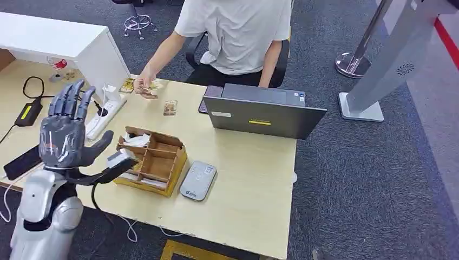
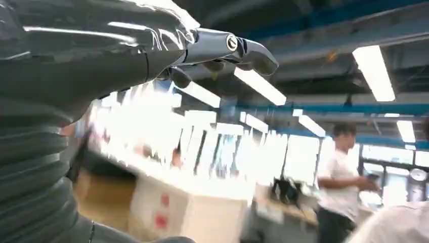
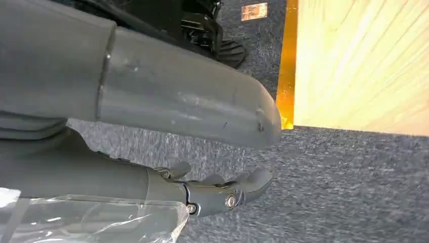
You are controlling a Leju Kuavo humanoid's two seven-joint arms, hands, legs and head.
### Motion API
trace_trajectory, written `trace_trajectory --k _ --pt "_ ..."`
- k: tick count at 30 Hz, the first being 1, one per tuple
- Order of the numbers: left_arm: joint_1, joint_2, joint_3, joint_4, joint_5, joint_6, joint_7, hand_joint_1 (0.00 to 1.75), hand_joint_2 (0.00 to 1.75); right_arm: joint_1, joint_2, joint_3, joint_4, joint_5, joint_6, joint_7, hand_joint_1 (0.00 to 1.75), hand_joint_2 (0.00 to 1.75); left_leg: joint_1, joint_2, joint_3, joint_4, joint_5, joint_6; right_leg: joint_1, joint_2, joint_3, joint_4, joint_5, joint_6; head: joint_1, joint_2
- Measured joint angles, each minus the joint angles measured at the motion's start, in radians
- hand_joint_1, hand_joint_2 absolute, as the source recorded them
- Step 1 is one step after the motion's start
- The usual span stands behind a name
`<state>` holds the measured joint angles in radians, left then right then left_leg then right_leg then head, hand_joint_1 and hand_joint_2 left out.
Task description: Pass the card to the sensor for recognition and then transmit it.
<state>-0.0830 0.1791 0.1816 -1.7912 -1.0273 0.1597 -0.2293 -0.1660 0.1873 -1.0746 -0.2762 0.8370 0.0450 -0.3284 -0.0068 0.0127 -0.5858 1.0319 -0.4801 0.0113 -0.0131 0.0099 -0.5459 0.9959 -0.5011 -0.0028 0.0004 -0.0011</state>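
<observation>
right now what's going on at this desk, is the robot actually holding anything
Nothing is held yet. The robot's left hand is raised, palm open and fingers spread, above the near left of the wooden table, next to a divided wooden box. The grey card sensor lies flat beside that box. The right hand hangs over the carpet, empty. A seated person across the table handles small items near a laptop.
</observation>
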Motion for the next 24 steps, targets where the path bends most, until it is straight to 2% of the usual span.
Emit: trace_trajectory --k 1,3,4,5,6,7,9,10,11,12,13,15,16,17,19,23,24 --pt "0.031 -0.026 0.068 -0.023 0.125 -0.037 -0.040 0.00 1.75 0.007 0.000 -0.002 0.000 -0.005 0.000 -0.003 0.00 0.00 0.000 0.000 -0.001 0.000 -0.001 0.000 0.000 0.000 0.000 0.000 -0.001 -0.001 0.000 0.000" --pt "0.092 -0.066 0.238 -0.038 0.483 -0.155 -0.093 0.00 1.75 0.017 0.000 -0.009 0.000 -0.021 0.000 -0.006 0.00 0.00 0.000 0.002 0.001 -0.001 -0.002 -0.002 0.000 0.002 0.000 0.000 -0.002 -0.001 0.001 0.000" --pt "0.109 -0.073 0.348 -0.021 0.660 -0.236 -0.123 0.00 1.75 0.024 0.000 -0.013 0.000 -0.023 -0.002 -0.006 0.00 0.00 0.001 0.004 0.002 -0.001 -0.002 -0.002 0.000 0.004 0.000 0.000 -0.002 -0.001 0.000 0.000" --pt "0.111 -0.076 0.467 0.018 0.794 -0.312 -0.143 0.00 1.75 0.031 0.000 -0.018 0.000 -0.024 -0.002 -0.003 0.00 0.00 0.001 0.005 0.002 -0.002 -0.002 -0.002 0.001 0.005 -0.001 0.000 -0.003 -0.002 0.000 0.000" --pt "0.103 -0.076 0.583 0.070 0.890 -0.367 -0.157 0.00 1.75 0.038 0.000 -0.020 0.000 -0.023 -0.003 0.001 0.00 0.00 0.001 0.005 0.002 -0.002 -0.002 -0.002 0.001 0.005 -0.001 0.000 -0.003 -0.003 0.000 0.000" --pt "0.093 -0.068 0.703 0.153 1.010 -0.419 -0.145 0.00 1.75 0.043 -0.002 -0.021 0.000 -0.020 -0.005 0.010 0.00 0.00 0.001 0.005 0.002 -0.003 -0.002 -0.002 0.001 0.005 -0.001 0.001 -0.004 -0.003 0.000 0.000" --pt "0.068 -0.014 0.897 0.377 1.242 -0.467 -0.133 0.00 1.75 0.043 -0.004 -0.021 0.000 -0.008 -0.008 0.041 0.00 0.00 0.001 0.007 0.004 -0.005 -0.003 -0.004 0.001 0.006 -0.001 0.002 -0.004 -0.005 0.001 0.000" --pt "0.064 0.012 0.994 0.514 1.343 -0.474 -0.148 0.00 1.75 0.043 -0.005 -0.021 0.000 -0.005 -0.008 0.054 0.00 1.75 0.001 0.008 0.006 -0.006 -0.004 -0.007 0.001 0.008 0.000 0.002 -0.004 -0.006 -0.001 0.000" --pt "0.064 0.039 1.062 0.622 1.412 -0.474 -0.166 0.00 1.75 0.044 -0.007 -0.021 0.000 -0.001 -0.014 0.070 0.00 1.75 0.001 0.009 0.007 -0.006 -0.004 -0.007 0.001 0.010 0.000 0.002 -0.005 -0.006 -0.005 0.000" --pt "0.064 0.054 1.119 0.732 1.475 -0.465 -0.188 0.00 0.00 0.044 -0.010 -0.021 0.000 0.002 -0.021 0.085 0.00 1.75 0.001 0.008 0.007 -0.006 -0.004 -0.007 0.001 0.008 0.000 0.002 -0.005 -0.006 -0.007 0.000" --pt "0.065 0.069 1.163 0.832 1.518 -0.441 -0.208 0.00 0.00 0.044 -0.012 -0.021 0.000 0.004 -0.028 0.097 0.00 0.00 0.001 0.006 0.006 -0.006 -0.004 -0.007 0.001 0.006 0.000 0.002 -0.006 -0.007 -0.007 0.000" --pt "0.067 0.075 1.226 1.005 1.550 -0.344 -0.205 0.00 0.00 0.041 -0.016 -0.021 -0.001 0.008 -0.047 0.128 0.00 0.00 0.001 -0.001 0.006 -0.005 -0.004 -0.007 0.000 -0.001 0.002 0.001 -0.008 -0.005 -0.006 0.000" --pt "0.068 0.069 1.248 1.086 1.558 -0.298 -0.200 0.00 1.75 0.040 -0.018 -0.021 -0.001 0.013 -0.053 0.142 0.00 1.75 0.001 -0.004 0.006 -0.005 -0.005 -0.006 0.000 -0.004 0.003 0.000 -0.009 -0.004 -0.007 0.000" --pt "0.068 0.057 1.266 1.164 1.555 -0.241 -0.185 0.00 1.75 0.040 -0.018 -0.020 -0.001 0.016 -0.061 0.156 0.00 1.75 0.000 -0.006 0.006 -0.005 -0.004 -0.005 -0.001 -0.007 0.004 -0.001 -0.009 -0.004 -0.005 0.000" --pt "0.071 0.031 1.278 1.272 1.540 -0.173 -0.164 0.00 1.75 0.042 -0.020 -0.018 -0.003 0.019 -0.059 0.174 0.00 1.75 -0.001 -0.007 0.006 -0.004 -0.004 -0.003 -0.002 -0.007 0.004 -0.001 -0.009 -0.003 -0.007 0.000" --pt "0.074 -0.005 1.247 1.393 1.491 -0.163 -0.139 0.00 1.75 0.056 -0.033 0.044 -0.011 -0.029 -0.047 0.187 0.00 1.75 0.000 -0.007 0.006 -0.004 -0.005 -0.001 -0.002 -0.007 0.006 -0.004 -0.007 0.000 0.001 0.000" --pt "0.074 -0.009 1.234 1.411 1.481 -0.160 -0.133 0.00 0.00 0.060 -0.036 0.062 -0.013 -0.044 -0.046 0.193 0.00 1.75 -0.001 -0.007 0.006 -0.004 -0.005 0.000 -0.002 -0.007 0.007 -0.004 -0.007 0.001 0.000 0.000"
